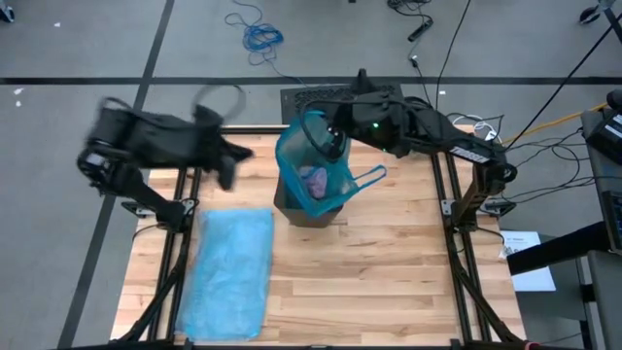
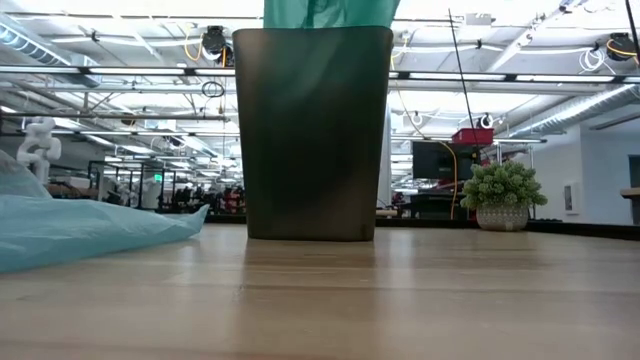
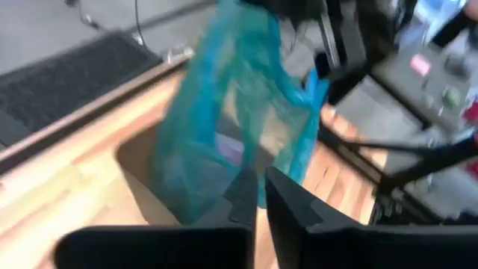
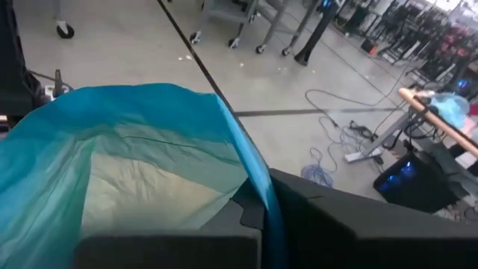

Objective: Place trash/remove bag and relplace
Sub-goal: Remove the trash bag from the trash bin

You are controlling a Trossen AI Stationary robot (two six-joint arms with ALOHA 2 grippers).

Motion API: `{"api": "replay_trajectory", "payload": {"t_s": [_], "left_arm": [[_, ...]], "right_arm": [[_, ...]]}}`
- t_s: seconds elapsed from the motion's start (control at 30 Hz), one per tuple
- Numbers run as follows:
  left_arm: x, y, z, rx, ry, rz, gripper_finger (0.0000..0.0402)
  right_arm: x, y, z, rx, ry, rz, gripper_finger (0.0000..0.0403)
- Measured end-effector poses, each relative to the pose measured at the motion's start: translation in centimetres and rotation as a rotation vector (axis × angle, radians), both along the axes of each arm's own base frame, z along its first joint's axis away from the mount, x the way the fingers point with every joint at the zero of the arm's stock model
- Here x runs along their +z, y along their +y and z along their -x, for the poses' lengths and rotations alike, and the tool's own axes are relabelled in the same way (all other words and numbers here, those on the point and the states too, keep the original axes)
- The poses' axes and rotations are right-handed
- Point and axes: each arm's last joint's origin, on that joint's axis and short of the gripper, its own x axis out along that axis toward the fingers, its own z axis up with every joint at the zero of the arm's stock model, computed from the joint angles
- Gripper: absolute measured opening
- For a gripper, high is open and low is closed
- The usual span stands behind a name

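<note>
A dark bin (image 1: 292, 206) (image 2: 312, 130) stands at the table's middle, toward the far edge. A blue bag (image 1: 309, 160) (image 3: 224, 127) sits in it, its top drawn up above the bin's rim (image 2: 330, 12). Trash, one lilac-pink piece (image 1: 317, 180), shows inside the bag. My right gripper (image 1: 335, 146) (image 4: 263, 213) is shut on the bag's top edge. My left gripper (image 1: 229, 167) (image 3: 260, 200) hovers left of the bin, fingers shut with nothing between them. A second blue bag (image 1: 233, 272) (image 2: 80, 230) lies flat on the table at near left. My right gripper pinches the bag's top rim (image 4: 252, 175) between its two fingers, on the bag's far right side. The fingers come from the table's right, slanting a little downward. The rim is pulled up above the bin while the bag's lower part stays inside it.
One bag handle loop (image 1: 370, 175) hangs out to the bin's right. A black mat (image 1: 309, 97) lies on the floor beyond the far edge, with cables around it. Bare wood lies near and right of the bin (image 1: 389, 272).
</note>
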Motion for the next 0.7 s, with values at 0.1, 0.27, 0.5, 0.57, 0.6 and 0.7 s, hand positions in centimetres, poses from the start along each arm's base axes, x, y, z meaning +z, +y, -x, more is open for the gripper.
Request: {"api": "replay_trajectory", "payload": {"t_s": [0.1, 0.27, 0.5, 0.57, 0.6, 0.7], "left_arm": [[-1.2, -0.5, -2.5, -0.009, 0.063, -0.005, 0.0063], [-1.8, -0.5, -3.9, 0.028, 0.083, 0.014, 0.0126], [-1.9, 0.3, -4.1, 0.146, 0.048, 0.087, 0.0176], [-2.2, 0.6, -4.4, 0.161, 0.068, 0.080, 0.0177], [-2.3, 0.8, -4.7, 0.174, 0.076, 0.078, 0.0177], [-2.9, 1.3, -5.5, 0.209, 0.102, 0.070, 0.0177]], "right_arm": [[-0.3, 0.0, -0.3, -0.005, 0.003, -0.012, 0.0000], [-0.5, 0.0, -0.6, -0.005, 0.008, -0.012, 0.0000], [-0.5, 0.0, -0.6, 0.009, 0.023, 0.007, 0.0000], [-0.5, 0.0, -0.6, 0.013, 0.025, 0.011, 0.0000], [-0.5, 0.0, -0.6, 0.015, 0.026, 0.012, 0.0000], [-0.5, 0.0, -0.7, 0.041, 0.026, 0.004, 0.0000]]}}
